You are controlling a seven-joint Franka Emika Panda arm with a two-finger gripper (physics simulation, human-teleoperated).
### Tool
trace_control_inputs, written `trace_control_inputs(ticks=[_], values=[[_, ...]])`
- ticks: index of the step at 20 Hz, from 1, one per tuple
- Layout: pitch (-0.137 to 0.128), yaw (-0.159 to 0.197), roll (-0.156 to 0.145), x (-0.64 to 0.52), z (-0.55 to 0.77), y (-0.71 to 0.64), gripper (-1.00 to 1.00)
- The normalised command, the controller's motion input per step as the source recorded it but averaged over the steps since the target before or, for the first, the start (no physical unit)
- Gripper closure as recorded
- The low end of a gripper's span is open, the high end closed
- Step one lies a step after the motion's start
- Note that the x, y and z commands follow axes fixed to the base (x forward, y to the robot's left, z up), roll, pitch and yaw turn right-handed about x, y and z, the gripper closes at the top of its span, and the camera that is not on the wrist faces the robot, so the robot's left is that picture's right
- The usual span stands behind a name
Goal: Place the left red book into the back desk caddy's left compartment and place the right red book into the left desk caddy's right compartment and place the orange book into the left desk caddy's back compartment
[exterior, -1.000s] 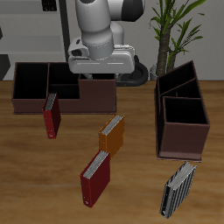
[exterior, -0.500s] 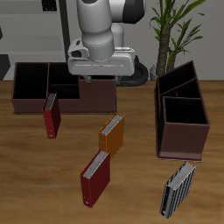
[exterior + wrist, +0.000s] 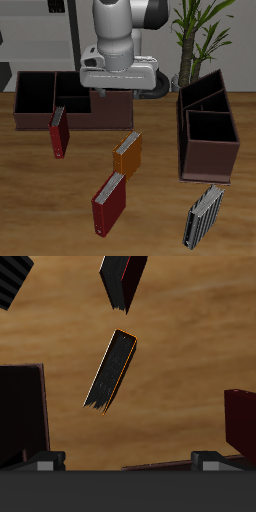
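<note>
While the arm hangs above the back of the table, its gripper [image 3: 112, 92] sits mostly hidden under the white wrist housing, so I cannot tell how wide the jaws stand; nothing shows between the fingertips [image 3: 42, 459] in the wrist view, and no book is held. The orange book [image 3: 128, 154] lies on the wooden table [image 3: 160, 215] near its middle, apart from everything else. One red book [image 3: 109, 202] lies closer to the front edge, just beyond the orange one, and the other red book [image 3: 59, 132] rests just in front of the back desk caddy [image 3: 40, 96]. The second dark caddy [image 3: 207, 135] stands at the table's side, with a grey book [image 3: 203, 216] lying in front of it.
</note>
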Motion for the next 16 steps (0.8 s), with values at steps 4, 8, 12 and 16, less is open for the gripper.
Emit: trace_control_inputs(ticks=[4, 8, 12, 16], values=[[-0.017, 0.01, -0.017, 0.09, -0.02, 0.13, -1.0], [-0.043, 0.029, -0.01, 0.19, 0.08, 0.25, -1.0], [-0.041, 0.037, 0.027, 0.22, 0.15, 0.18, -1.0], [0.005, -0.016, -0.012, 0.5, 0.21, 0.1, -1.0]])
